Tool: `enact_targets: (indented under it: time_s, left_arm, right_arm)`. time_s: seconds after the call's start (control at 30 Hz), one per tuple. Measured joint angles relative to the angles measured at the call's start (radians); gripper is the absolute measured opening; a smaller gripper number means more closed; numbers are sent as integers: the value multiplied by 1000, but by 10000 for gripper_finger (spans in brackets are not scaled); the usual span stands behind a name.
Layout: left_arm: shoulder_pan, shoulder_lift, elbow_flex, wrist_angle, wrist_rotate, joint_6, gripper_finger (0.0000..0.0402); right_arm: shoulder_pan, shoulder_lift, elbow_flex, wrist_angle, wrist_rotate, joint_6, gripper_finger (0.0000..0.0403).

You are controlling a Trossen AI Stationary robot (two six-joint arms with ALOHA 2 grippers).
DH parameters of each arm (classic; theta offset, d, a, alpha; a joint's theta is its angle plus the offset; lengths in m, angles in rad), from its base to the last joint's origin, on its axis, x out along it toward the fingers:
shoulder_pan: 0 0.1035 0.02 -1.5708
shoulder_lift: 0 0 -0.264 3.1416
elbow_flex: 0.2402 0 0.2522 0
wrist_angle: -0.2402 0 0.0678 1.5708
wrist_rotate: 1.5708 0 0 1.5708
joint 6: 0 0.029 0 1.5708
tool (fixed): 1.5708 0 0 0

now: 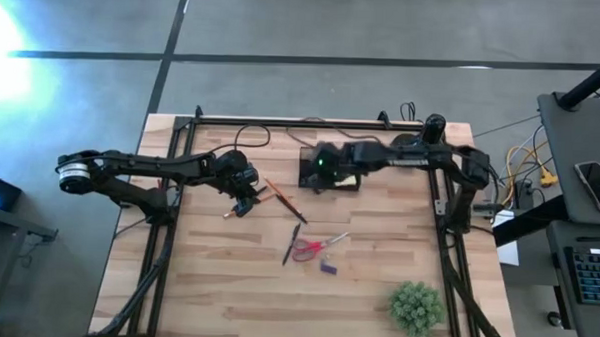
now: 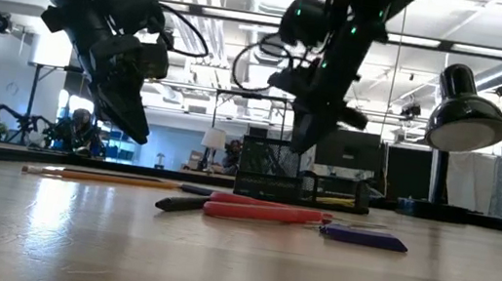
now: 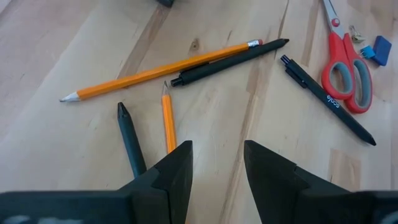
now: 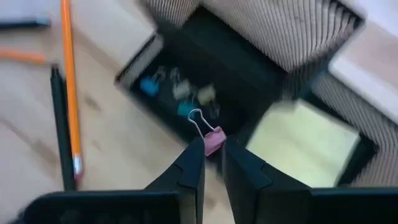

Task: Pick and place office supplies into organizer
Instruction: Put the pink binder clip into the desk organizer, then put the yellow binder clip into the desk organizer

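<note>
The black mesh organizer [image 1: 332, 170] stands at the table's far side. My right gripper [image 4: 212, 155] hovers over it, shut on a pink binder clip [image 4: 214, 139]. One organizer compartment holds the yellow sticky pad [image 4: 305, 142], another several small clips [image 4: 177, 93]. My left gripper [image 3: 217, 165] is open above the table, left of the organizer, over an orange pencil [image 3: 168, 121] and a black pen [image 3: 129, 134]. On the wood lie a long orange pencil [image 3: 161, 70], two more black pens [image 3: 230, 57] [image 3: 326, 99], red-handled scissors [image 3: 348, 68] and a blue clip [image 3: 379, 50]. My right gripper pinches the pink binder clip by its pink body [image 4: 215, 140] between the two fingertips [image 4: 194, 163], coming from above. The clip's wire loop [image 4: 198, 118] sticks out past the fingertips. The clip is lifted clear, above the organizer's low clip compartment [image 4: 161, 74].
A green plant [image 1: 415, 308] sits near the table's near right corner. The scissors [image 1: 312, 249] and blue clip [image 1: 329, 268] lie mid-table, with bare wood near them toward the near edge. A black frame rail [image 1: 302, 122] runs along the far edge. A desk lamp [image 2: 467, 112] stands beyond.
</note>
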Motion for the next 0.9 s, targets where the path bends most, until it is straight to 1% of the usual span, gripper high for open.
enact_targets:
  time_s: [0.1, 0.2, 0.27, 0.33, 0.5, 0.6, 0.67, 0.73, 0.8, 0.9]
  left_arm:
    - [0, 0, 0, 0, 0, 0, 129]
    - [0, 0, 0, 1, 0, 0, 129]
    - [0, 0, 0, -2, 0, 0, 129]
    - [0, 0, 0, 0, 0, 0, 129]
    - [0, 0, 0, 0, 0, 0, 129]
    - [0, 0, 0, 0, 0, 0, 129]
    - [0, 0, 0, 0, 0, 0, 129]
    - [0, 0, 0, 0, 0, 0, 129]
    - [0, 0, 0, 0, 0, 0, 129]
    - [0, 0, 0, 1, 0, 0, 129]
  right_arm:
    - [-38, 38, -1, 9, -88, -41, 42]
    - [-42, 74, 4, 29, -99, -48, 46]
    - [-42, 97, 22, 33, -95, -46, 56]
    - [-42, 112, 39, 34, -90, -44, 74]
    - [-31, 106, 72, 29, 0, -14, 136]
    - [-21, 100, 81, 7, 10, 3, 168]
    - [-2, 91, 84, -27, 8, -50, 184]
    - [39, 71, 84, -78, 10, -157, 194]
    - [100, 53, 81, -137, 8, -268, 198]
    - [205, 40, 63, -224, 1, -368, 196]
